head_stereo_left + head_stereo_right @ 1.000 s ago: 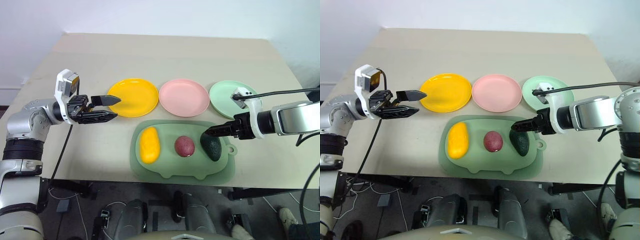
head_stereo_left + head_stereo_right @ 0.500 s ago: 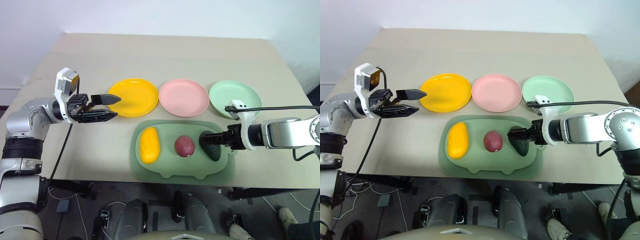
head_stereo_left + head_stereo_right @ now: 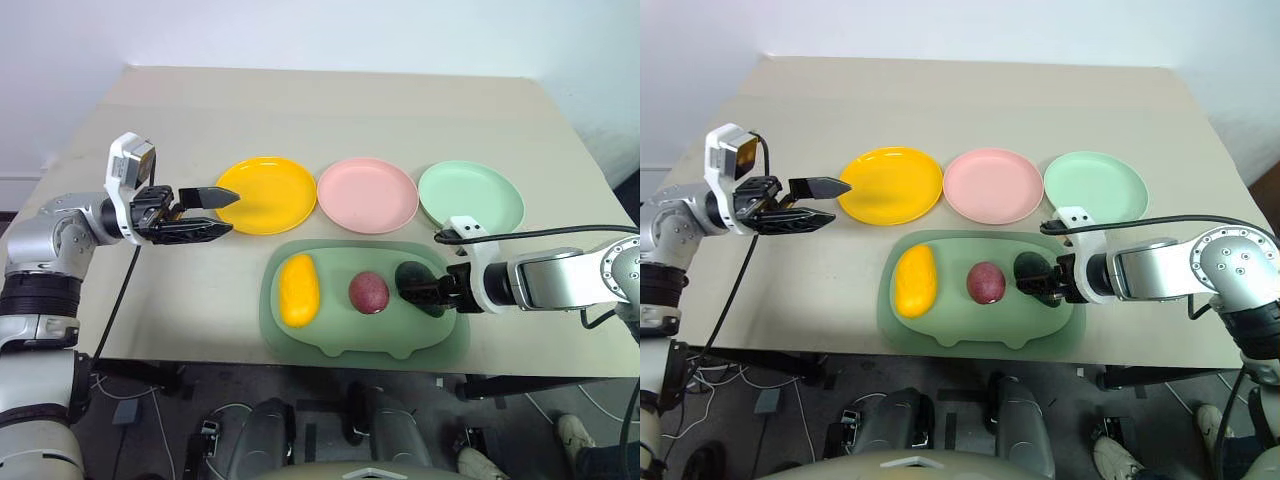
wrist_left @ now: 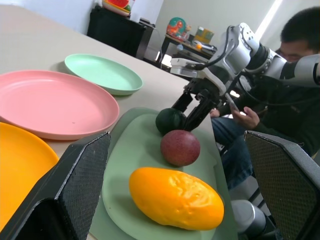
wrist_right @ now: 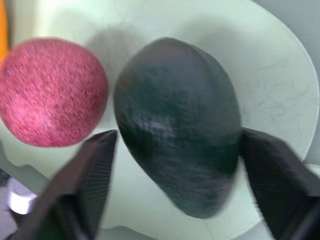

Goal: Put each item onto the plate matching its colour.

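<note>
Left gripper (image 3: pixel 222 213) held level with jaws wide; right gripper (image 3: pixel 415 293) angled down, fingers spread

A large green pig-shaped board (image 3: pixel 340 335) lies near the front edge of the beige table (image 3: pixel 330 120). Beyond the table, a seated person (image 4: pixel 280 95) in dark clothes holds a phone (image 4: pixel 231 104). Dark cabinets (image 4: pixel 120 30) stand against the far wall.

Yellow plate (image 3: pixel 266 194), pink plate (image 3: pixel 367 195), light green plate (image 3: pixel 471 195); dark green avocado (image 5: pixel 177 155).
</note>
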Robot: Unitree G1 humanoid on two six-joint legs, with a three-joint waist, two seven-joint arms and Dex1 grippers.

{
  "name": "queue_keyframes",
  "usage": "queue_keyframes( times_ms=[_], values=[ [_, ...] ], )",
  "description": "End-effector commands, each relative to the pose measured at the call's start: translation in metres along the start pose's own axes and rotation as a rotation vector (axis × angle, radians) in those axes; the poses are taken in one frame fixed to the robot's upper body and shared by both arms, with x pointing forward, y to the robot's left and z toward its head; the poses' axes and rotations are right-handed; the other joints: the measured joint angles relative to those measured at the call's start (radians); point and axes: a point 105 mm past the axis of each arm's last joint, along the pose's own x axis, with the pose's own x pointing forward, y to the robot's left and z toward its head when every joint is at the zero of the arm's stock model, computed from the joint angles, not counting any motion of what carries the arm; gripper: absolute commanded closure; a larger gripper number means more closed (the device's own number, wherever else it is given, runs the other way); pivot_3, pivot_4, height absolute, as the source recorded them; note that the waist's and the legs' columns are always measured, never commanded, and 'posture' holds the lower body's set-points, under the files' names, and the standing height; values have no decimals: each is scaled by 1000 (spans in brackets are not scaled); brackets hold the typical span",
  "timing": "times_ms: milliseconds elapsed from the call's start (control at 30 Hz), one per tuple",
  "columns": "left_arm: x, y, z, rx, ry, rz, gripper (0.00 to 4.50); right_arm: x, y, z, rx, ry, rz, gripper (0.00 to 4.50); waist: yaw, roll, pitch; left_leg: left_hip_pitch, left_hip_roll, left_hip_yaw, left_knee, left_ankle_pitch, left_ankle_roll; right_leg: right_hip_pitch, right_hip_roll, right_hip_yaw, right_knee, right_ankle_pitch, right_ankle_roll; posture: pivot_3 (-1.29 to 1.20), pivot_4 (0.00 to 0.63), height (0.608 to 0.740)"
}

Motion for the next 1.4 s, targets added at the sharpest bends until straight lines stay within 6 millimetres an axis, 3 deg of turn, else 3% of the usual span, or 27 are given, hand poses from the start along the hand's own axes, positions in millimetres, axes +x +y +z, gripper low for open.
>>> queue_keyframes(
  times_ms=[33, 167, 267, 567, 700, 800, 900, 1133, 1167, 1400],
  values=[
    [-2, -5, 17, 48, -21, -14, 0, -6, 3, 9, -34, -32, -10, 1831, 0, 0, 0, 0, 0, 0, 0, 0, 0, 0, 0, 0, 0, 0, 0, 0, 150, 740],
    [-1, -5, 16, 49, -22, -15, 0, -8, 1, 17, -31, -57, -20, 3209, 0, 0, 0, 0, 0, 0, 0, 0, 0, 0, 0, 0, 0, 0, 0, 0, 150, 740],
    [-2, -5, 16, 44, -28, -17, 0, -8, -1, 21, 13, -74, -14, 3209, 0, 0, 0, 0, 0, 0, 0, 0, 0, 0, 0, 0, 0, 0, 0, 0, 150, 740],
    [-3, -5, 13, 31, -22, -13, 0, -9, 7, 30, -80, -97, -1, 3209, 0, 0, 0, 0, 0, 0, 0, 0, 0, 0, 0, 0, 0, 0, 0, 0, 150, 740],
    [-4, -5, 13, 22, -20, -12, 0, -9, 1, 26, -89, -79, -21, 3209, 0, 0, 0, -1, 0, 0, 0, 0, 0, -1, 0, 0, 0, 0, 0, 0, 150, 740],
    [-4, -5, 13, 26, -11, -5, 0, -9, 7, 23, -174, -53, -6, 3209, 0, 0, 0, -1, 0, 0, 0, 0, 0, -1, 0, 0, 0, 0, 0, 0, 150, 740],
    [-5, -5, 14, 31, -16, -7, 0, -9, 2, 23, -145, -57, -9, 2641, 0, 0, 0, -1, 0, 0, 0, 0, 0, -1, 0, 0, 0, 0, 0, 0, 150, 740],
    [-4, -6, 13, 22, -16, -10, 0, -12, 1, 30, -153, -80, -14, 213, 0, 0, 0, -1, 0, 0, 0, 0, 0, -2, 0, 0, 0, 0, 0, 0, 150, 740],
    [-4, -6, 13, 21, -15, -10, 0, -12, 3, 31, -144, -85, -4, 30, 0, 0, 0, -1, 0, 0, 0, 0, 0, -2, 0, 0, 0, 0, 0, 0, 150, 740],
    [-4, -6, 14, 23, -15, -13, 0, -12, 3, 43, -111, -127, 0, 30, 0, 0, 0, -1, 0, 0, 0, 0, 0, -2, 0, 0, 0, 0, 0, 0, 150, 740]
  ],
)
